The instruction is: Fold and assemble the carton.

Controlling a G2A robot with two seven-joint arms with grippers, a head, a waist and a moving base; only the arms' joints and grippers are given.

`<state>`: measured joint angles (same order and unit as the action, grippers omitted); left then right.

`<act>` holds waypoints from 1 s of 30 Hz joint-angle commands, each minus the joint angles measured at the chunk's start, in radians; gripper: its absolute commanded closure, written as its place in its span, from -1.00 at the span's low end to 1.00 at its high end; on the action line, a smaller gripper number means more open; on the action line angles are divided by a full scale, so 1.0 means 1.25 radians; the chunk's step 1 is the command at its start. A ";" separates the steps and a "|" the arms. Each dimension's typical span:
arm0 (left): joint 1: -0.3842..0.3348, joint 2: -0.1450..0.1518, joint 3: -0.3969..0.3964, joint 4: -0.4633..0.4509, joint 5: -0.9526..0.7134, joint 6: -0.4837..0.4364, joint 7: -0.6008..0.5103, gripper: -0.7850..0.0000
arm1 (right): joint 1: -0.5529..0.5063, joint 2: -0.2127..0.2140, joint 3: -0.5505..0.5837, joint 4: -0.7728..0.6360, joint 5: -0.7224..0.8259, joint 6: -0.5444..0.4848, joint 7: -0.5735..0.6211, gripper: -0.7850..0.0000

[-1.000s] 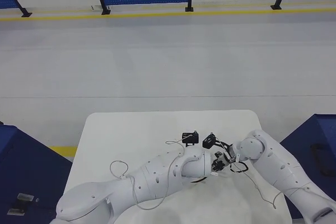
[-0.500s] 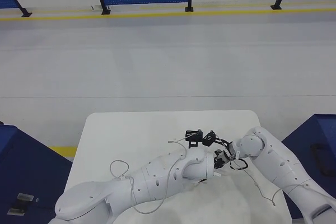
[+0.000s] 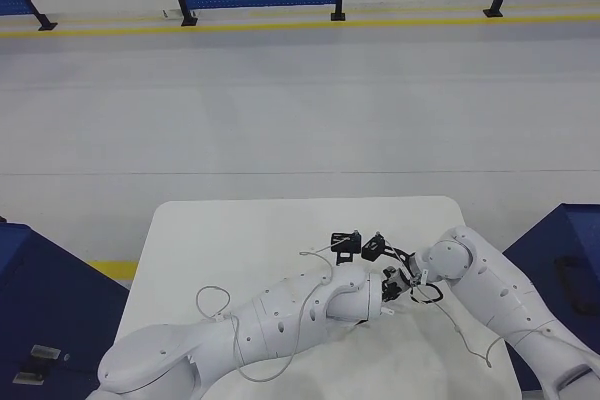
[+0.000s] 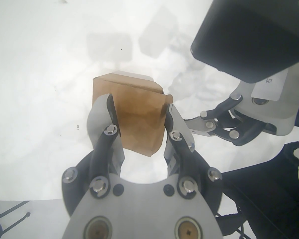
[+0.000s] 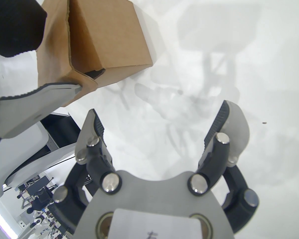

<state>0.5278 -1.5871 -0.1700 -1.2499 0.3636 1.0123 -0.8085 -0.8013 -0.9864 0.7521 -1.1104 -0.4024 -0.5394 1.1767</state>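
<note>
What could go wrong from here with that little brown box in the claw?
The left gripper pinches the small brown cardboard carton by its sides, so squeezing may dent it. One flap gapes at a corner and might spring open. The open right gripper sits close beside; it could knock the carton askew.

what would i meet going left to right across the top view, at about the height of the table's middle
first blue block → white table → one white arm → the other white arm → second blue block
</note>
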 commanded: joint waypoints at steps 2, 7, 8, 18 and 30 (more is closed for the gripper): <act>0.000 -0.003 0.000 -0.041 0.037 0.000 0.000 0.28 | 0.009 0.000 0.004 0.005 0.003 0.001 0.002 -1.00; -0.013 0.008 0.000 -0.076 0.056 0.000 0.000 1.00 | 0.019 -0.006 -0.006 0.054 -0.003 -0.013 -0.013 -1.00; -0.018 0.012 0.000 -0.083 0.051 0.000 0.000 1.00 | 0.021 -0.008 -0.009 0.060 -0.004 -0.017 -0.016 -1.00; -0.021 0.015 0.000 -0.089 0.048 0.000 0.000 0.85 | 0.023 -0.010 -0.011 0.063 -0.004 -0.018 -0.018 -1.00; -0.031 0.016 -0.008 -0.122 0.043 0.000 0.000 0.20 | 0.014 -0.012 -0.023 0.074 -0.013 -0.026 -0.019 -1.00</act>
<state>0.5016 -1.5680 -0.1700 -1.3612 0.4235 1.0123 -0.8084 -0.7727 -0.9986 0.7385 -1.0312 -0.4072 -0.5621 1.1546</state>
